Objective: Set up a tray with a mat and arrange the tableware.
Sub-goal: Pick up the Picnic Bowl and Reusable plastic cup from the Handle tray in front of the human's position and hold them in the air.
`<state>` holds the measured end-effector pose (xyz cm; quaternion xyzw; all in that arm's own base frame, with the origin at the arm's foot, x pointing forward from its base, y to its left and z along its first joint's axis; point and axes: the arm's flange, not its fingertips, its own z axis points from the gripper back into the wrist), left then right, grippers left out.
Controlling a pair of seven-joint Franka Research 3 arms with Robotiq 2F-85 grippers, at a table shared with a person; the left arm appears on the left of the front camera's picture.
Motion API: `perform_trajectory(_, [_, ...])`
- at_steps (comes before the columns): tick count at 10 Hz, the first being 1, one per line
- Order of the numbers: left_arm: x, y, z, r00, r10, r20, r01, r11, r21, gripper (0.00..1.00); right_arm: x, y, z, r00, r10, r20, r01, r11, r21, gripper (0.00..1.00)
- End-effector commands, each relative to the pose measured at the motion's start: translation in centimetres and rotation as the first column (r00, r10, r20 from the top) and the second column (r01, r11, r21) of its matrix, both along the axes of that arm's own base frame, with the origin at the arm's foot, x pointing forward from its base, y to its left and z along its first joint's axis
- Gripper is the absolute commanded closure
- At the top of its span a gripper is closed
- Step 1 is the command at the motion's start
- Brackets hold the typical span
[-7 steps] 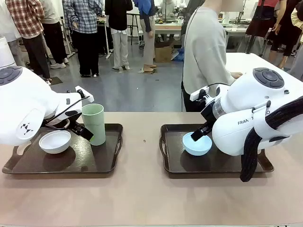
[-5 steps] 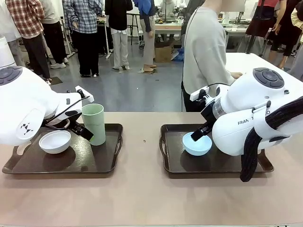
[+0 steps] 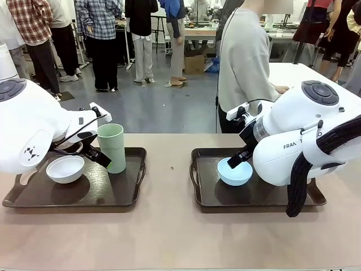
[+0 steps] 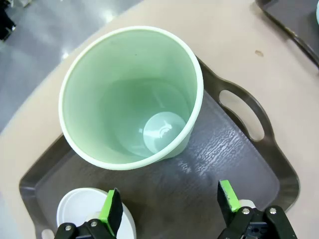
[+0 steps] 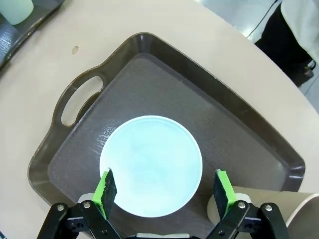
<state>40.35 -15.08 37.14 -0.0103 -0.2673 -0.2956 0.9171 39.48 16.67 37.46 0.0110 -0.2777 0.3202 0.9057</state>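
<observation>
Beyond the left fingers, spread and empty over the left tray, the green tumbler stands upright with its mouth open toward them. The white bowl sits beside one fingertip. On the right tray, the right fingers, also spread, bracket the blue bowl. I cannot tell whether they touch it. The tan tumbler crowds one side, and bare tray lies toward the handle.

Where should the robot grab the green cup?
Probably the rim, from straight above: one finger inside, one outside. The cup stands upright, mouth open, and may be too wide for the open left hand to span. Use the wall away from the bowl.
</observation>
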Motion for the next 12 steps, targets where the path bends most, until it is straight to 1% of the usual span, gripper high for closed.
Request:
perform_trajectory(1, [0.0, 0.0, 0.0, 1.0, 0.0, 0.0, 0.0, 1.0, 0.0, 0.0, 0.0, 0.0, 0.0, 1.0, 0.0, 0.0, 0.0, 1.0, 0.0, 0.0])
perform_trajectory(9, [0.0, 0.0, 0.0, 1.0, 0.0, 0.0, 0.0, 1.0, 0.0, 0.0, 0.0, 0.0, 0.0, 1.0, 0.0, 0.0, 0.0, 1.0, 0.0, 0.0])
perform_trajectory(10, [-2.5, 0.1, 2.0, 1.0, -0.024, 0.019, 0.023, 0.998, 0.05, 0.0, -1.8, 0.9, 1.9, 0.999, -0.039, -0.004, 0.039, 0.999, -0.01, 0.0])
perform_trajectory(11, [-4.5, 0.4, 4.0, 0.999, 0.007, 0.048, -0.011, 0.997, 0.073, 0.0, -3.6, 1.2, 3.6, 0.997, -0.071, -0.01, 0.071, 0.997, -0.037, 0.0])
perform_trajectory(12, [-6.8, 0.9, 5.2, 0.999, 0.023, 0.031, -0.025, 0.996, 0.087, 0.0, -5.8, 0.9, 4.6, 0.983, -0.156, -0.092, 0.149, 0.985, -0.083, 0.0])
